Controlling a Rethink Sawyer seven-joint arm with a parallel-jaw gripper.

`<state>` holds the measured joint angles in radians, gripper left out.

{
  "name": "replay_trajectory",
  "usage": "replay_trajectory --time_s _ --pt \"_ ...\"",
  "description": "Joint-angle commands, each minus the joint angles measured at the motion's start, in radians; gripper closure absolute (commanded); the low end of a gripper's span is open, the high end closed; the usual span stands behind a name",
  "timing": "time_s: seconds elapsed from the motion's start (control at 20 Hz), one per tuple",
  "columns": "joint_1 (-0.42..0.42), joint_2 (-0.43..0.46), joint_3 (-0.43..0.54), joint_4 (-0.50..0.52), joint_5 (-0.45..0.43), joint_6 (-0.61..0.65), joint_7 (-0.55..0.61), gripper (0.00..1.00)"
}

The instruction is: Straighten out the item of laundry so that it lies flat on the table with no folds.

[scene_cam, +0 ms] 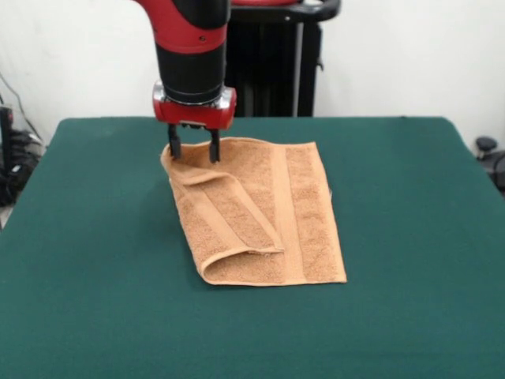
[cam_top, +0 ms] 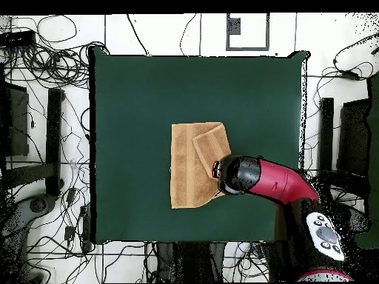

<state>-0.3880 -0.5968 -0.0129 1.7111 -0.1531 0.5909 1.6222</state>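
Towel: in the front view, the orange-tan terry cloth lies a little left of frame centre on the dark green table. Its right portion lies flat, with one woven band running from the upper edge down to the lower edge. Its left portion is folded over onto the flat part; the folded flap narrows toward the lower centre of the cloth and ends in a rounded roll at the lower left corner. A second woven band runs diagonally along this flap.

Gripper: it descends from the red and black arm at the upper left of the frame. The two dark fingers are almost fully open, and their tips meet the upper left corner of the towel. No cloth is pinched between them.

In the overhead view, the towel lies just right of the table centre, slightly below the middle of the frame. The folded flap occupies its upper right area. The arm enters from the lower right and covers the lower right corner of the cloth. The gripper fingers are hidden beneath the arm in this view.
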Motion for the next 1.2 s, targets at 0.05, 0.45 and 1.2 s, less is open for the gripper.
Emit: replay_trajectory --time_s 0.05,0.45,1.2 --pt "0.035 0.006 0.004 0.068 -0.031 0.041 0.103 0.00" --pt "0.057 0.045 -0.022 0.079 -0.040 -0.001 0.131 0.00" --pt "0.063 0.025 -0.053 0.145 -0.029 -0.045 0.137 0.00"
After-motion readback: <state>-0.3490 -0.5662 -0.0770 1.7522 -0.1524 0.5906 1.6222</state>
